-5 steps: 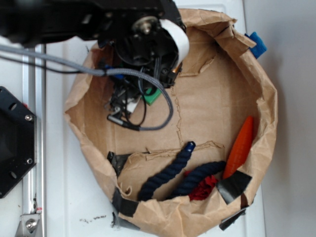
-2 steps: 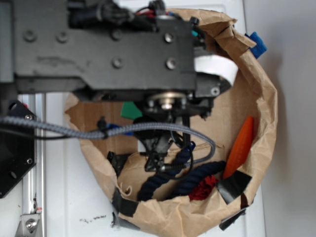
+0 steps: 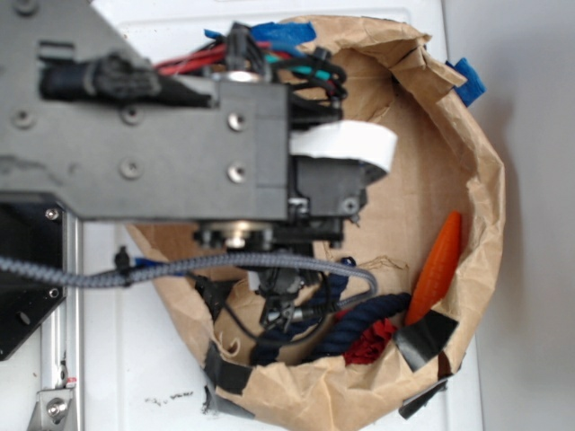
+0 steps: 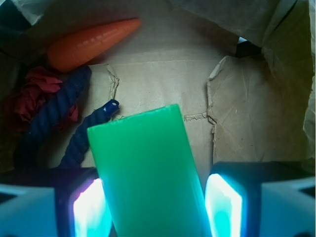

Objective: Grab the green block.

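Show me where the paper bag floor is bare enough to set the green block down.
The end effector holds the green block. Bare floor lies ahead of it, bordered by the orange carrot and the crumpled right wall. The left is crowded: blue rope and red cloth.

No legible text, label, brand, number or sign appears in either view. The white band (image 3: 346, 144) on the arm is blank on its visible face. The green block (image 4: 148, 173) presents a plain surface with no marking. The brown paper bag (image 3: 467, 153) carries no print on its visible walls or floor. The orange carrot-shaped toy (image 4: 89, 42) and the dark blue rope (image 4: 54, 116) are unmarked. The small dark specks on the table (image 3: 166, 397) below the bag are too small and blurred to read as characters.
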`<state>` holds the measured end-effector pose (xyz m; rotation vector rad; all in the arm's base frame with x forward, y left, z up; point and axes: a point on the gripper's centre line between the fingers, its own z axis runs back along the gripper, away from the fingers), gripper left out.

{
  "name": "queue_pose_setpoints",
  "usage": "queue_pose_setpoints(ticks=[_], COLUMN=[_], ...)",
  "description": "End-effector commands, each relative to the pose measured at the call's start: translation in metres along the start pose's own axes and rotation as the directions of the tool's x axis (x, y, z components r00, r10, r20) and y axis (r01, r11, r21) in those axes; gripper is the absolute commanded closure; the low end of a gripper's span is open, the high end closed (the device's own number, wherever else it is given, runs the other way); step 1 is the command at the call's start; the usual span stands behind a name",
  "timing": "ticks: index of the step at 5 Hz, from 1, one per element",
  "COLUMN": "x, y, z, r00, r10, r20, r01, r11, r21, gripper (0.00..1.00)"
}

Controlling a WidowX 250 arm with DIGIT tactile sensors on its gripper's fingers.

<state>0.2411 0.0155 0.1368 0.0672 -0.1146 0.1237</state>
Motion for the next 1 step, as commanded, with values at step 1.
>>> queue_pose_setpoints(ticks=[1], x=[0.0020], y=[-0.0231], z=[0.0065], r00=[0.999], r10=[0.011], r20=[0.036], r01=[-0.011], r11=[1.000], r21=[-0.008], gripper=[1.00])
